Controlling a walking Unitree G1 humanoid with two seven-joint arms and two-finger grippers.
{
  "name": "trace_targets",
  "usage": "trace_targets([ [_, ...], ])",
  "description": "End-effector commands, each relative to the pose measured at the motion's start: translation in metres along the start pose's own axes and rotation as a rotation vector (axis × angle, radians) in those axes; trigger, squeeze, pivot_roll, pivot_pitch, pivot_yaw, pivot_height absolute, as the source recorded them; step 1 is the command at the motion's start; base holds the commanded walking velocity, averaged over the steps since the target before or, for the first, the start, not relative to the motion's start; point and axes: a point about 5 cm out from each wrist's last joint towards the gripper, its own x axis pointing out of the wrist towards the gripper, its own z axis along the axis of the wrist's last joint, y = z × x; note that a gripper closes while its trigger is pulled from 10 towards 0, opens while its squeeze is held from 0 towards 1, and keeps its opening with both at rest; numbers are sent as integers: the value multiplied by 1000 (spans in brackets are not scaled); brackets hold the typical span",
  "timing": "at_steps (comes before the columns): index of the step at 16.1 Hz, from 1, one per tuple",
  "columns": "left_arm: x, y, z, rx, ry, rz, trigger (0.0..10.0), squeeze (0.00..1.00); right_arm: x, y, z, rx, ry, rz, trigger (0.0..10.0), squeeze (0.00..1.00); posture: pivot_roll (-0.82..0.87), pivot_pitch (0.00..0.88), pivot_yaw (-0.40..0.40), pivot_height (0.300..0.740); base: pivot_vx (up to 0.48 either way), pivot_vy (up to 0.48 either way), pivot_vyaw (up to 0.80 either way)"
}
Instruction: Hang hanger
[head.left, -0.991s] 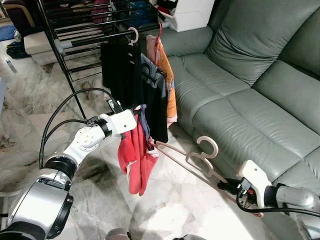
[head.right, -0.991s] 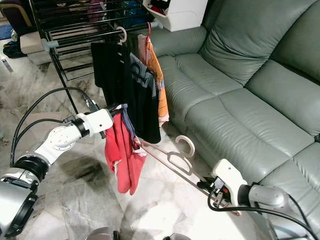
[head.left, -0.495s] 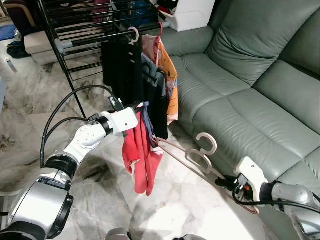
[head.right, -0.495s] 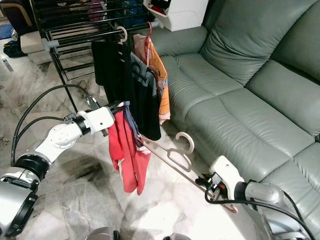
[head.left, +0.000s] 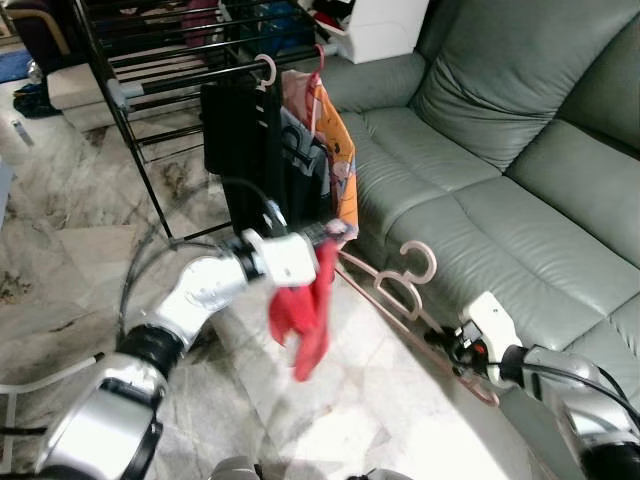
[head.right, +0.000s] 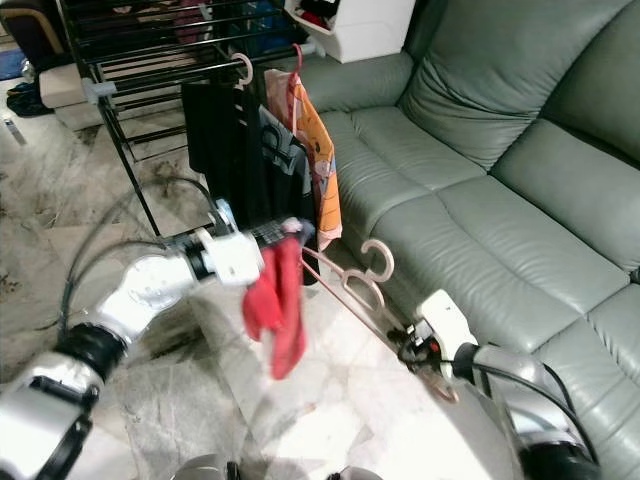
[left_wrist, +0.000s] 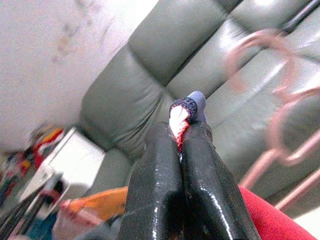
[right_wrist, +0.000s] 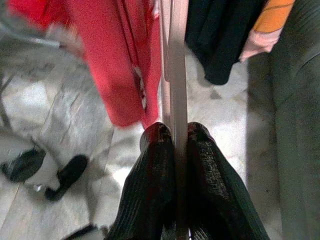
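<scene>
A pink hanger (head.left: 400, 290) slants from the red garment down toward the sofa's front, with its hook (head.left: 418, 262) pointing up. My right gripper (head.left: 443, 342) is shut on its lower end; the right wrist view has both fingers (right_wrist: 159, 150) clamped on the pink bar (right_wrist: 176, 60). A red garment (head.left: 303, 318) hangs from the hanger's upper end. My left gripper (head.left: 328, 236) is shut on its blue-edged collar (left_wrist: 184, 109), and the arm is blurred. The black drying rack (head.left: 150, 75) stands behind, to the left.
A black garment (head.left: 240, 140) and an orange one (head.left: 338, 150) hang from hangers on the rack's front rail. A grey-green leather sofa (head.left: 500, 190) runs along the right. Pale marble floor (head.left: 70, 230) lies on the left and in front.
My left arm has swung right toward the sofa, carrying the red garment's collar with it. The hanger has shifted right and up a little, with the right gripper still on its lower end.
</scene>
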Motion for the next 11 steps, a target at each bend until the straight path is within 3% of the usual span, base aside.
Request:
trace_targets([
  [1,7,-4,15,13,-84,-49,10000,0,0,-7,3,18,-23,-50,10000,0,-99,0,-12,740,0,0,0],
  [2,10,-19,21,-21,-115,-119,10000,0,4,-13,9,33,-60,-112,10000,0,-91,0,-11,740,0,0,0],
  [3,11,-23,23,-24,-120,-139,10000,0,6,-14,11,40,-75,-131,10000,0,-91,0,-11,740,0,0,0],
  [6,7,-47,15,-49,-48,-281,10000,0,7,-35,37,124,-233,-327,10000,0,-95,0,-8,740,0,0,0],
  [7,3,-53,8,-46,6,-302,10000,0,4,-44,61,211,-392,-416,10000,0,-95,0,-7,740,0,0,0],
  [9,1,-54,1,-45,53,-302,10000,0,1,-49,82,347,-543,-448,10000,0,-99,0,-5,740,0,0,0],
  [11,-2,-49,-18,-17,184,-222,10000,0,-8,-44,130,692,-879,-291,10000,0,-102,0,-5,740,0,0,0],
])
